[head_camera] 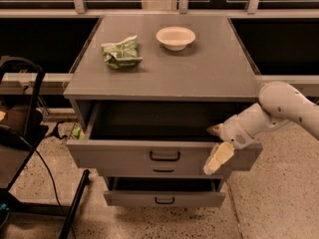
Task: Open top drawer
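Observation:
The top drawer point(124, 156) is the wide grey front with a black bar handle point(164, 156) at its centre. It stands pulled well out of the grey cabinet point(164, 63), and its dark inside shows. My gripper point(217, 144) is at the right end of the drawer front. One pale finger point(215, 130) reaches inside behind the panel's top edge. The other finger point(218, 158) hangs down in front of the panel. The fingers are spread apart astride the panel. My white arm point(279, 108) comes in from the right.
On the cabinet top lie a crumpled green bag point(121, 52) and a white bowl point(175, 37). The middle drawer point(163, 171) is nearly hidden under the top one. The bottom drawer point(164, 199) sticks out a little. A black frame with cables point(30, 133) stands at the left.

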You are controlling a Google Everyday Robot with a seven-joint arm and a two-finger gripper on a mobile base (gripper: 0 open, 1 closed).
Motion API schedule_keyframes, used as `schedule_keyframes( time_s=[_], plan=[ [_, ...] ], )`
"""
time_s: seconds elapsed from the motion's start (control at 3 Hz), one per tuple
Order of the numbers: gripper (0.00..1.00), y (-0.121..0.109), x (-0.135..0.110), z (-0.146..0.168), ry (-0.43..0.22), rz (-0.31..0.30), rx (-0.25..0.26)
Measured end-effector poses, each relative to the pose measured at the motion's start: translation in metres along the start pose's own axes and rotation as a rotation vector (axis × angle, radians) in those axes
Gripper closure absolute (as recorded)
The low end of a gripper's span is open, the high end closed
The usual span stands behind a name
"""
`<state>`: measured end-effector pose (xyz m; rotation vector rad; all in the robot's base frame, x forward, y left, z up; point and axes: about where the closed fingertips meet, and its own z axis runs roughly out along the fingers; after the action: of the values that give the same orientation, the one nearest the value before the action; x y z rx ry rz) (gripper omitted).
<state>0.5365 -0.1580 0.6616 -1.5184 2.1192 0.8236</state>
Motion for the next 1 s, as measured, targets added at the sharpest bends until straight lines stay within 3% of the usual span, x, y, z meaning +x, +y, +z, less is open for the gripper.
schedule_keyframes(
  time_s=[0.33, 1.0],
  plan=[
    [0.0, 0.0302, 0.0094, -0.0043, -0.036, 0.028, -0.015],
    [0.0, 0.0297, 0.0067, -0.0048, -0.011, 0.019, 0.001]
  ],
)
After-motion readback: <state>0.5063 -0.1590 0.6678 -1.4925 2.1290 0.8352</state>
